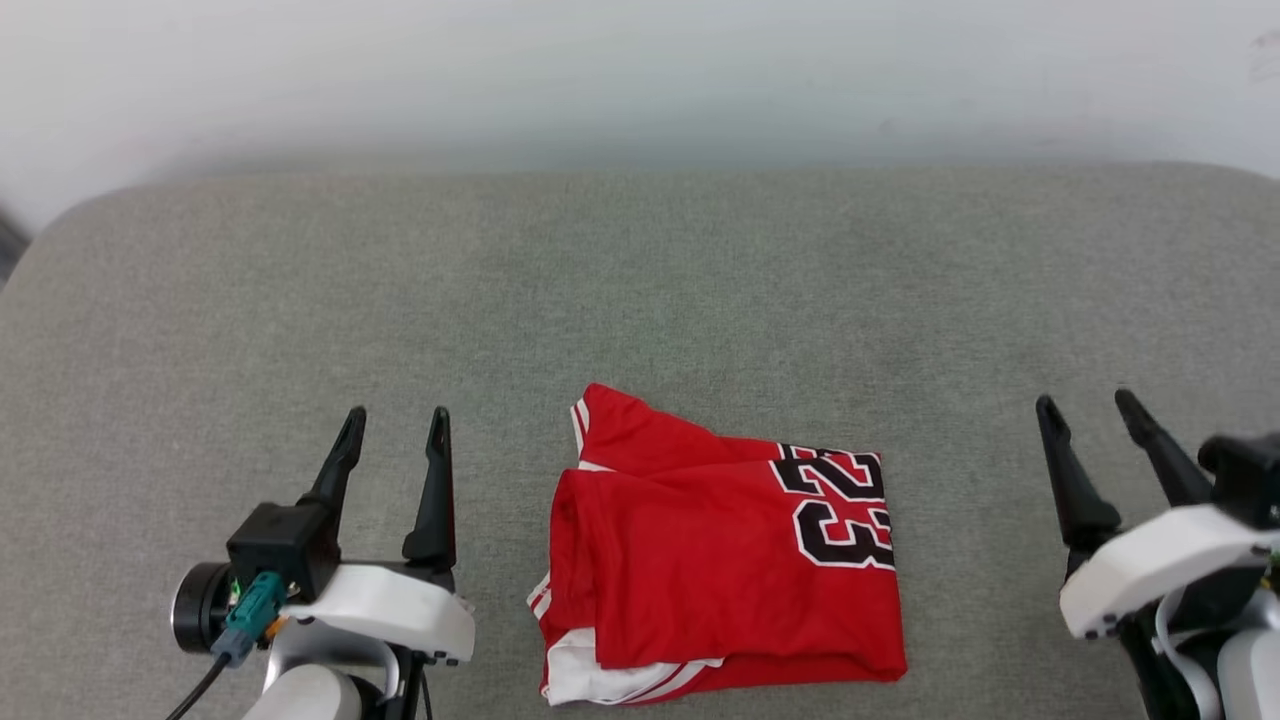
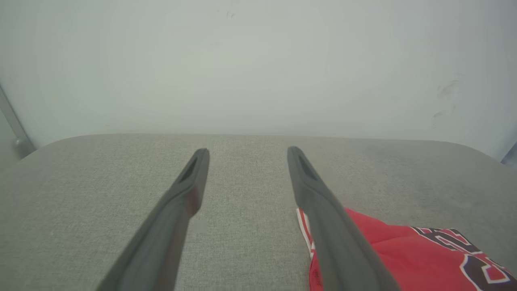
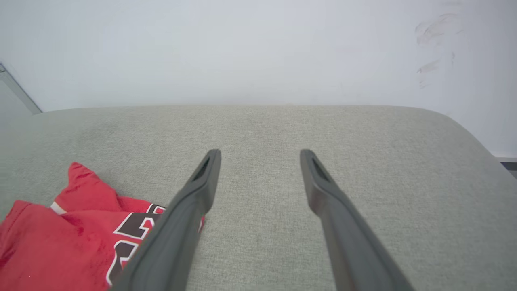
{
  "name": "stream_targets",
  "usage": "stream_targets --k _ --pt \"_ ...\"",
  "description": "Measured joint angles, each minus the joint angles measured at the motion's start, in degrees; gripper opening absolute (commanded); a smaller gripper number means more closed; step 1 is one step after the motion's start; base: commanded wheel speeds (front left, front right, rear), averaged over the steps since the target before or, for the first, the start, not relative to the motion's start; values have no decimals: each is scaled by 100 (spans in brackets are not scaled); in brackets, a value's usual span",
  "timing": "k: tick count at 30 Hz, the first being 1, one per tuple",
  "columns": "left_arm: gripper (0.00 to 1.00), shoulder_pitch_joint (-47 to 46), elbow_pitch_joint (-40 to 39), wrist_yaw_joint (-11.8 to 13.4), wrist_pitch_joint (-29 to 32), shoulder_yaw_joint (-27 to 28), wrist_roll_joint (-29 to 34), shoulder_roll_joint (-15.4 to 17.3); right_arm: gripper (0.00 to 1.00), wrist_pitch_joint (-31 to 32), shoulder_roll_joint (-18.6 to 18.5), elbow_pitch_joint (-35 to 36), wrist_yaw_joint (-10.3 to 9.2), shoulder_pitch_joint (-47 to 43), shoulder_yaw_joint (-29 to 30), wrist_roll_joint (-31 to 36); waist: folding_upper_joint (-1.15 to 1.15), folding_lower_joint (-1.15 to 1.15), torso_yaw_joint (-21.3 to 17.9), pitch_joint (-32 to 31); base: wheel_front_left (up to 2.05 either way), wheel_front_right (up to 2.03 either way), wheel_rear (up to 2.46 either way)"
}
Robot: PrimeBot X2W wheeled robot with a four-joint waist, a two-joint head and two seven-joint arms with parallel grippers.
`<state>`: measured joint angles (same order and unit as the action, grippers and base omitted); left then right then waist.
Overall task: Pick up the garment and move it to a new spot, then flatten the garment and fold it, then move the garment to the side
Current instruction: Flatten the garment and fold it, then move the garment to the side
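The garment is a red jersey with a black-and-white "23" and white striped trim. It lies folded in a rough rectangle near the front middle of the grey cushioned surface. My left gripper stands open to its left, nothing between its fingers. My right gripper stands open well to its right, also empty. In the left wrist view the garment shows at the lower right, beside the gripper. In the right wrist view the garment lies at the lower left of the open gripper.
The grey surface has rounded far corners and ends at a pale wall. A dark strip shows past its far left corner.
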<state>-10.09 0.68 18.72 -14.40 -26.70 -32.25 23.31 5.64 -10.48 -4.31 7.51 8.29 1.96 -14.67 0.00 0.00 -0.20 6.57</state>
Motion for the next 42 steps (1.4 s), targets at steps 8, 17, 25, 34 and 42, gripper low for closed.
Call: stream_targets --k 8,17,25,34,42 --pt "100 403 144 49 -14 0 -116 27 100 -310 363 567 0 -840 2 223 0 0 -77 -380 0 0 0" --pt "100 758 130 154 -15 66 -222 82 100 -359 538 950 0 -1399 -75 275 0 -1 -182 -744 0 0 0" --pt "100 817 113 176 -15 104 -275 111 100 -257 566 1112 0 -1449 -114 359 0 0 -255 -759 0 0 0" --pt "100 812 97 177 -33 185 -282 100 100 477 575 938 2 -1446 71 -105 0 -1 -274 -701 0 0 0" --pt "100 611 24 142 -47 244 -147 -49 100 2550 63 -194 -1 -1073 914 -1504 0 0 -93 -525 0 0 0"
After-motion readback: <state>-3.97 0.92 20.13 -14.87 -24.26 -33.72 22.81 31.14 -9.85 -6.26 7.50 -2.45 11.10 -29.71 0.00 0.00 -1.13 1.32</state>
